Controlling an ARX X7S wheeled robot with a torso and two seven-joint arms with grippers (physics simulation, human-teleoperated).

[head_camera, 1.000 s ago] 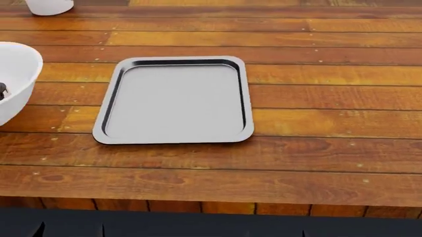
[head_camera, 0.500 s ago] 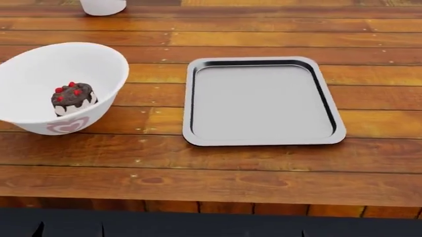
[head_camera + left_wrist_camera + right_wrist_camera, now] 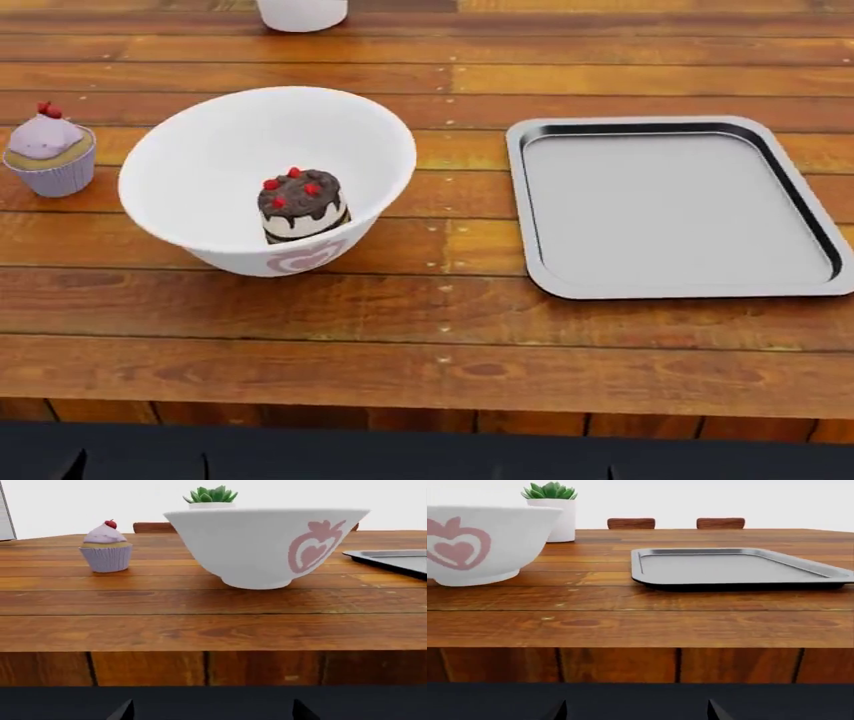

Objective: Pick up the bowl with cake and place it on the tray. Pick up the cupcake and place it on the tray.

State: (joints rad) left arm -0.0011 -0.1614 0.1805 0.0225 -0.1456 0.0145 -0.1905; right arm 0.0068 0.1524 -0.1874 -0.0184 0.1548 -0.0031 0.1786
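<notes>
White pot [image 3: 302,13] stands behind bowl [image 3: 267,180]; cupcake [image 3: 50,150] beside it; whether either hand is apart: cannot tell.

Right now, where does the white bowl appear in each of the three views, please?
Head view: the bowl stands left of centre on the table, the cake inside it.
Left wrist view: the bowl is at centre, seen from the side, its pink strawberry mark facing the camera.
Right wrist view: the bowl is at the left edge.
Shared landmark: the tray, beside the bowl.
</notes>
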